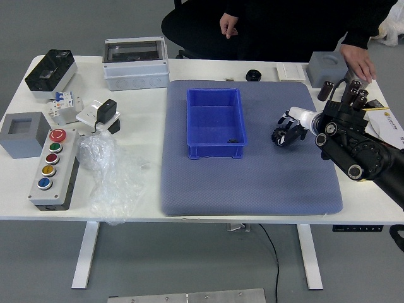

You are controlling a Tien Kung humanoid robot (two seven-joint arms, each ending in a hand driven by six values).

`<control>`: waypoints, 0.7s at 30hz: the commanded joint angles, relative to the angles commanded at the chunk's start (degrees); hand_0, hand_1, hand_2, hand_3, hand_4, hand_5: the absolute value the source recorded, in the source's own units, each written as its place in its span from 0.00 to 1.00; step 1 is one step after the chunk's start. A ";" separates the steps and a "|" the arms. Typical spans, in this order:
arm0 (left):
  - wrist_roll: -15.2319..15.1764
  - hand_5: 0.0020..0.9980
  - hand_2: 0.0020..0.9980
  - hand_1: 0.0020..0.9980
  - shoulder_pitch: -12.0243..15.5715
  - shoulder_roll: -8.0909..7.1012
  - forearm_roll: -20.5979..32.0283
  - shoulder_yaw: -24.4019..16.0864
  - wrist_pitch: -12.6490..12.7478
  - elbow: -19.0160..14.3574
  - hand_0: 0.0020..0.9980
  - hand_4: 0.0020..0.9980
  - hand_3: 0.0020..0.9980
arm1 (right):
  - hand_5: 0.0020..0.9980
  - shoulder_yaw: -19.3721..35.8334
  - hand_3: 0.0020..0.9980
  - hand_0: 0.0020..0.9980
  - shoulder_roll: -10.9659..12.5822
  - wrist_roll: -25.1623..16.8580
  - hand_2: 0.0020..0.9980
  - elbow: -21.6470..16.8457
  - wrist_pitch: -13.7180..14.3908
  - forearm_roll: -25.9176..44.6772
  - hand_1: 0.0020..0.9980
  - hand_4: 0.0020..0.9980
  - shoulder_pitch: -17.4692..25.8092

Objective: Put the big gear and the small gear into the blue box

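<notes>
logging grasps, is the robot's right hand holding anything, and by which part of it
It can't be told: the right hand is at the right side of the black gear, but no grip shows clearly.

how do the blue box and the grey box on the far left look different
The blue box is larger and thin-walled; the grey box is smaller with a thick rim. The blue box sits on the mat, the grey box on bare white table. Both are boxy, with hollows facing up.
</notes>
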State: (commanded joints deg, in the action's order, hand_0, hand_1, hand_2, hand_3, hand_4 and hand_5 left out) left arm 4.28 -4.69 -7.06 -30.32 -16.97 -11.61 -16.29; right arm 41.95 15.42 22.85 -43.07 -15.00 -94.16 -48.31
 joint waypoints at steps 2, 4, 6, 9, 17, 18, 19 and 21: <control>0.00 0.37 0.85 0.85 0.00 0.02 0.00 -0.02 0.00 0.00 0.87 0.62 0.82 | 0.15 -0.06 0.67 0.30 -0.04 0.05 0.51 0.02 0.35 -0.23 0.37 0.76 0.07; 0.00 0.36 0.85 0.85 0.01 0.03 -0.02 -0.04 0.00 0.00 0.87 0.62 0.82 | 0.13 -0.13 0.64 0.28 -0.08 0.08 0.44 0.06 0.58 -0.38 0.32 0.71 0.14; 0.00 0.36 0.85 0.85 0.00 0.05 -0.01 -0.04 0.00 0.00 0.87 0.62 0.82 | 0.13 -0.20 0.64 0.28 -0.15 0.10 0.44 0.12 0.74 -0.49 0.32 0.71 0.24; 0.00 0.36 0.85 0.85 -0.01 0.08 -0.01 -0.04 0.00 0.00 0.87 0.62 0.82 | 0.13 -0.29 0.64 0.28 -0.28 0.13 0.44 0.21 1.02 -0.64 0.32 0.71 0.40; 0.00 0.37 0.85 0.86 0.04 0.11 -0.04 -0.09 -0.01 0.02 0.87 0.62 0.82 | 0.11 -0.32 0.63 0.27 -0.34 0.26 0.42 0.41 1.56 -0.37 0.30 0.67 0.45; 0.00 0.37 0.85 0.86 0.06 0.10 -0.04 -0.10 0.00 0.02 0.87 0.62 0.82 | 0.11 -0.29 0.63 0.27 -0.29 0.30 0.42 0.43 1.50 -0.23 0.30 0.67 0.41; 0.00 0.37 0.85 0.86 0.08 0.10 -0.04 -0.11 0.00 0.03 0.87 0.62 0.82 | 0.11 -0.24 0.63 0.27 -0.21 0.33 0.42 0.44 1.33 -0.06 0.30 0.67 0.35; 0.01 0.37 0.85 0.86 0.13 0.08 -0.03 -0.13 0.00 0.04 0.87 0.62 0.82 | 0.11 -0.05 0.63 0.27 0.01 0.38 0.42 0.42 0.74 0.45 0.30 0.67 0.19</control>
State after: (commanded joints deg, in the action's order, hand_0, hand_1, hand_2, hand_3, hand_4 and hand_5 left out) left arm 4.29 -4.57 -6.98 -30.35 -17.10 -11.61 -16.26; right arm 41.90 15.43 23.23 -42.65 -14.26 -93.71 -48.11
